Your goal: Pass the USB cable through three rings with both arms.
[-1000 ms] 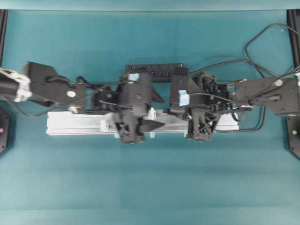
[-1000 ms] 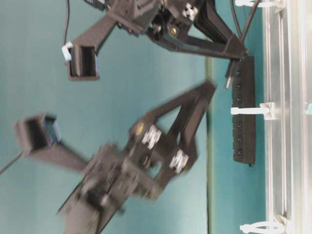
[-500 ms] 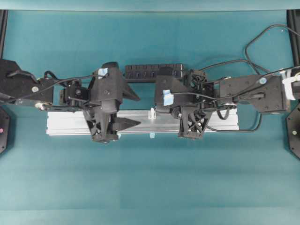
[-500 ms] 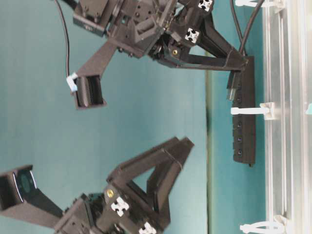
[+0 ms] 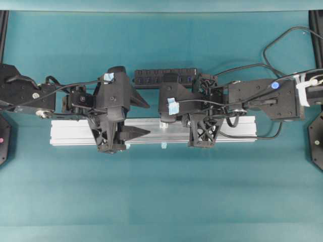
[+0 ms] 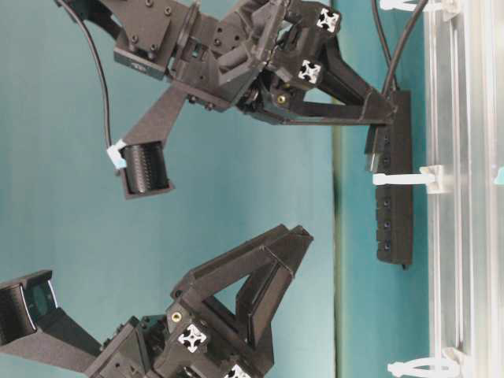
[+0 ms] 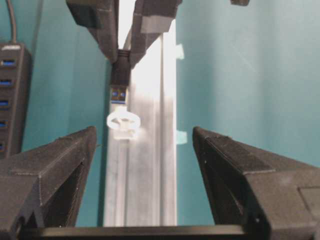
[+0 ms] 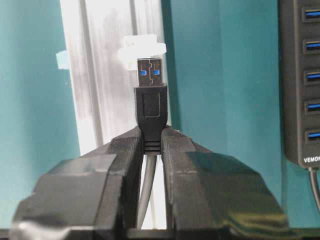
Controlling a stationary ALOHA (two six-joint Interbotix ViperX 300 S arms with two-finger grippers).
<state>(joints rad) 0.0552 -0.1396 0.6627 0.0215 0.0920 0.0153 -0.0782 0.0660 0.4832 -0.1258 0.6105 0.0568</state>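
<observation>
My right gripper [image 8: 151, 137] is shut on the black USB plug [image 8: 150, 95] of the USB cable, whose metal tip points at a translucent white ring [image 8: 141, 47] just ahead of it on the silver rail. In the table-level view the USB plug [image 6: 373, 153] hangs a little short of that middle ring [image 6: 403, 179]; two more rings [image 6: 409, 5] [image 6: 417, 367] stand on the rail, one on each side of the middle one. My left gripper [image 7: 144, 137] is open and empty above the rail, facing the ring [image 7: 121, 122] and the plug [image 7: 119, 85] from the other side.
The long silver rail [image 5: 70, 133] lies across the table's middle. A black multi-port hub [image 5: 151, 76] lies just behind it, close to both wrists. Small light-blue tape tabs [image 8: 62, 59] sit beside the rail. Black cables loop at the right back [image 5: 275, 55].
The left arm drew back to the left along the rail, then held still with its jaws open. The right gripper carried the plug leftward, closer to the middle ring.
</observation>
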